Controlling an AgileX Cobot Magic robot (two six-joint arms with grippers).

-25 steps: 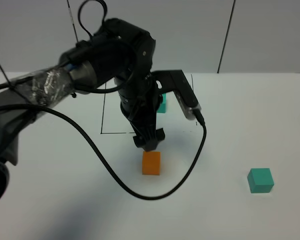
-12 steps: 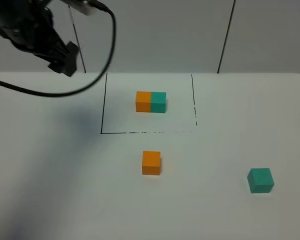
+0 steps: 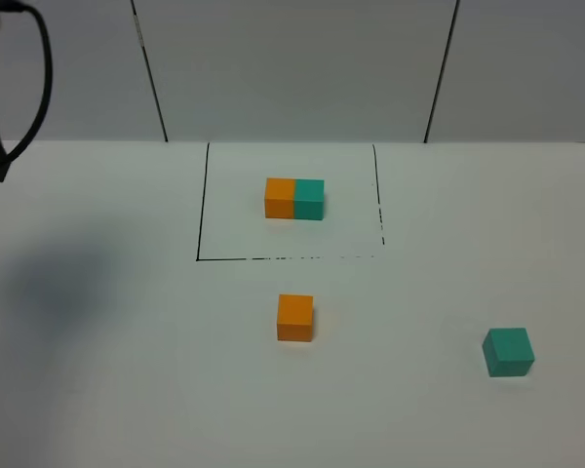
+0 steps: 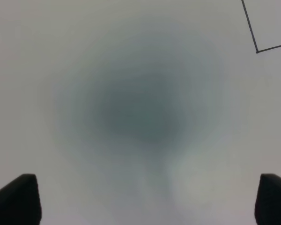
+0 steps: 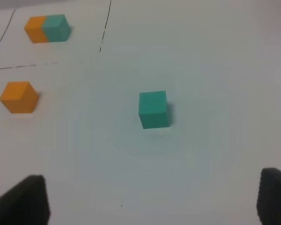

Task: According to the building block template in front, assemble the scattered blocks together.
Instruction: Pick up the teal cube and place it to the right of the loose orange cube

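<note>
Cubes not yet joined: orange cube (image 3: 295, 318) just outside the near line of the square (image 3: 203, 205), teal cube (image 3: 508, 352) well apart to its right, both loose on the table (image 3: 127, 390). Template (image 3: 294, 199) inside the square, orange half on the left, teal half on the right.

Right jaws spread wide and empty, looking down over the teal cube. Left jaws likewise wide and empty, over bare table near a corner of the square, with neither cube in their view.

Likely trouble from here:
- Closing off-centre on the teal cube and twisting or skidding it across the smooth table.
- Setting it on the wrong side of the orange cube, reversing the template's order.
- Pushing in too hard and shunting the orange cube away.
- Leaving a gap or a skewed seam.
- Clipping the template on a wide sweep.
</note>
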